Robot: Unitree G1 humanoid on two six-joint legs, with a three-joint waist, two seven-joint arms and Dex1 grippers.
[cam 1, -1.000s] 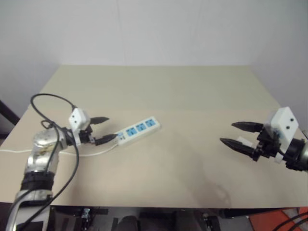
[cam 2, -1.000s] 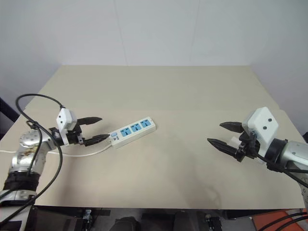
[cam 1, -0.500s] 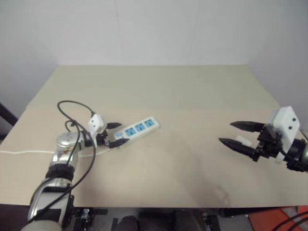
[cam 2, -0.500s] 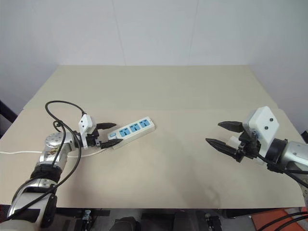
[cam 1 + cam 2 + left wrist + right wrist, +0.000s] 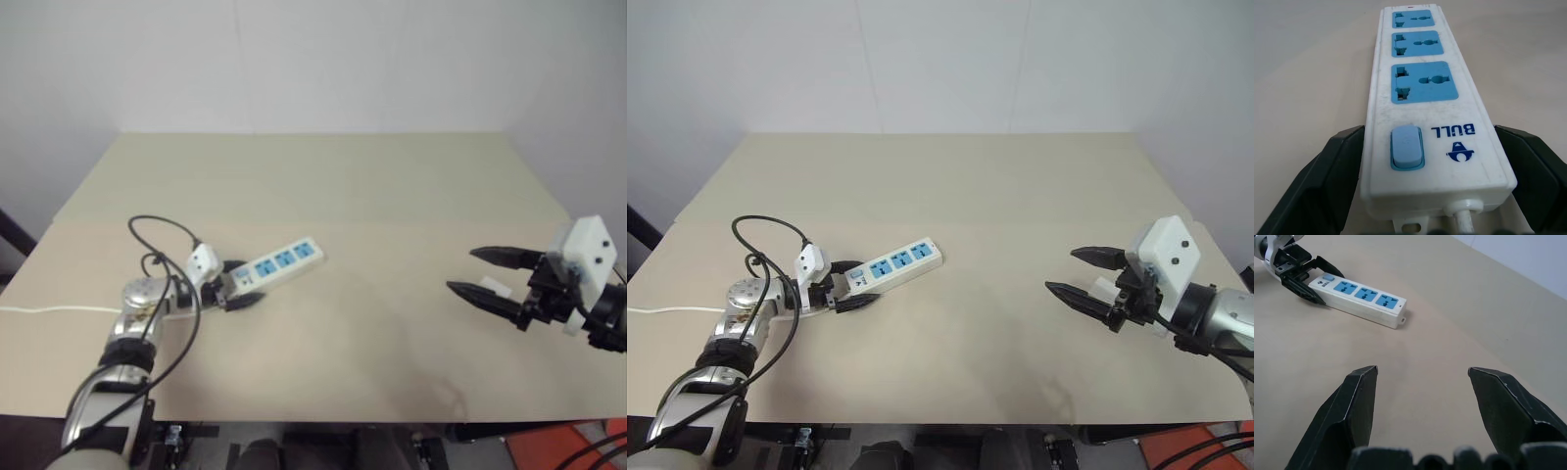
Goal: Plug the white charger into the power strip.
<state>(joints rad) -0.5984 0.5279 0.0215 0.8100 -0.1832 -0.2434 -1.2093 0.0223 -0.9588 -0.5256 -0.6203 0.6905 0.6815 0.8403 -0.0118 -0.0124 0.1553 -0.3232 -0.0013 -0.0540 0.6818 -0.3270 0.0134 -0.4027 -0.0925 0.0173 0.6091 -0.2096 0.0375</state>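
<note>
The left gripper [image 5: 238, 291] has come down and in since a second ago, and now straddles the switch end of the power strip [image 5: 277, 264], fingers [image 5: 1327, 181] spread either side without pinching it, probably to steady it for plugging. The strip lies flat on the table [image 5: 372, 186], sockets up. Far right, the right gripper [image 5: 490, 273] hovers open; something small and white shows past its fingers, possibly the white charger, though I can't tell.

Glossy plastic power strip [image 5: 1425, 98]
</note>
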